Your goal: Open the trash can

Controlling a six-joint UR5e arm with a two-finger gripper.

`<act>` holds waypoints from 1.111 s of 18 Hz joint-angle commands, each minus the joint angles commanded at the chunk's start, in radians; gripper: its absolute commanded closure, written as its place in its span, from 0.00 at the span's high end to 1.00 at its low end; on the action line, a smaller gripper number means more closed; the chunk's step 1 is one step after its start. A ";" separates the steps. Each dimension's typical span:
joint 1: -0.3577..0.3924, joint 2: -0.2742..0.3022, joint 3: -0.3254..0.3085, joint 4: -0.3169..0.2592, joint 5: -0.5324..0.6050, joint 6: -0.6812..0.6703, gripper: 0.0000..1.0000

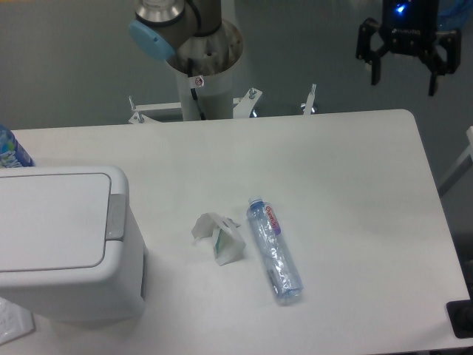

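One trash can (63, 240) — lid shut — gripper (403, 74) spread, well apart.

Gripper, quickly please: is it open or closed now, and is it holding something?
Gripper: open, holding nothing, high at the far right, well away from the trash can.

1 fixed camera — set high, looking down across the table (347, 185) toward the arm's base (203, 52).

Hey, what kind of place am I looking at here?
Probably a robotics lab or test bench: a robot arm's base is mounted behind a bare white table, its gripper hangs open above, and a trash can and plastic bottle sit like test props.
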 joint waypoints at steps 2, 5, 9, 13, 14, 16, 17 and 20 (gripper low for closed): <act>0.000 0.000 0.000 0.000 0.000 0.000 1.00; -0.003 0.000 0.005 -0.002 -0.005 -0.003 1.00; -0.014 0.006 0.005 -0.002 -0.029 -0.101 1.00; -0.043 0.012 0.003 0.000 -0.100 -0.346 1.00; -0.064 0.012 0.005 0.000 -0.113 -0.403 1.00; -0.106 0.012 0.006 0.009 -0.129 -0.492 1.00; -0.124 0.012 0.000 0.027 -0.129 -0.541 1.00; -0.224 0.005 -0.003 0.084 -0.127 -0.765 1.00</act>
